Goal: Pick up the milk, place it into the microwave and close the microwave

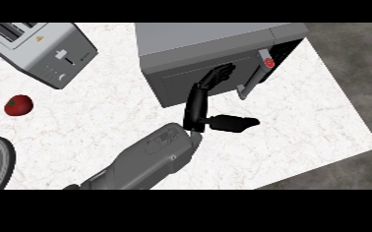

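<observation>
The grey microwave [210,42] stands at the back of the counter, right of centre. Its door [181,81] lies flat against the body or very nearly so, with a pale handle [251,81] and a red button [268,62] at its right end. My left hand [198,105] reaches up from the lower middle. Its straight fingers [218,73] touch the door's front and its thumb [232,123] sticks out to the right. The hand is open and holds nothing. No milk shows anywhere. My right hand is out of view.
A silver toaster [44,49] sits at the back left. A red tomato [18,104] lies near the left edge, and a dark round rim [4,162] shows below it. The white marble counter [305,128] ends at the right and lower right.
</observation>
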### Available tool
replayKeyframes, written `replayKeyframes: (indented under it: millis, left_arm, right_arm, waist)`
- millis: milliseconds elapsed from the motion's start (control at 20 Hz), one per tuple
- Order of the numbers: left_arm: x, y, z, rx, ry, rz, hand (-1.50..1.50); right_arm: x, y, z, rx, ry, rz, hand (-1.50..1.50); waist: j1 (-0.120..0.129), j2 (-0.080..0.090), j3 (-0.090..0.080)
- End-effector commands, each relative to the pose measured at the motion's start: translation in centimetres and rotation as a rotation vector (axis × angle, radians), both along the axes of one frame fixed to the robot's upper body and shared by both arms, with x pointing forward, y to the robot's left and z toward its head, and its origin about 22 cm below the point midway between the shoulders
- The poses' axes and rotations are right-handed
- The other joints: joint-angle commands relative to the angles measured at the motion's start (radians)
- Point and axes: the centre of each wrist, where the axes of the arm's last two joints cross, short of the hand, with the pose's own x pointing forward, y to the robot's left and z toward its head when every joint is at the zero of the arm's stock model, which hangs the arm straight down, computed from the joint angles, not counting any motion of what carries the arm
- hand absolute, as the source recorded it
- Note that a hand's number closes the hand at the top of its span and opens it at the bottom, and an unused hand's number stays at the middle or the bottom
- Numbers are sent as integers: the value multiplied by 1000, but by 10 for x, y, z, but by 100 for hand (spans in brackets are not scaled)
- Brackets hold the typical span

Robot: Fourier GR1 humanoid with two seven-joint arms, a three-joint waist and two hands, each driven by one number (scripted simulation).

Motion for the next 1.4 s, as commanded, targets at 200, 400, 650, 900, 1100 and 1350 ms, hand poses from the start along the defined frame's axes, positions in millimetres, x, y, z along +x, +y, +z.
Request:
replayKeyframes:
  millis: [200,400,650,900,1100,1350]
  left_arm:
    - [26,2,16,-16,-30,92,-150]
    - [24,5,10,-29,-18,97,-150]
    - [21,2,10,-33,-30,87,-150]
    - [25,2,13,-38,-36,86,-150]
    - [26,3,12,-54,-34,93,-150]
    - [29,4,10,-46,-42,101,-150]
  right_arm:
    - [12,-3,11,-15,-25,-15,150]
    - [17,-3,16,-20,-34,-19,150]
    - [30,11,-33,295,91,133,-150]
    - [39,7,-35,331,158,163,-150]
    - [46,2,-40,353,199,182,-150]
    - [54,-5,-34,383,202,207,-150]
  waist:
    - [0,15,1]
    - [0,20,-1]
    - [4,25,10]
    - [0,28,3]
    - [1,32,3]
    - [-1,26,4]
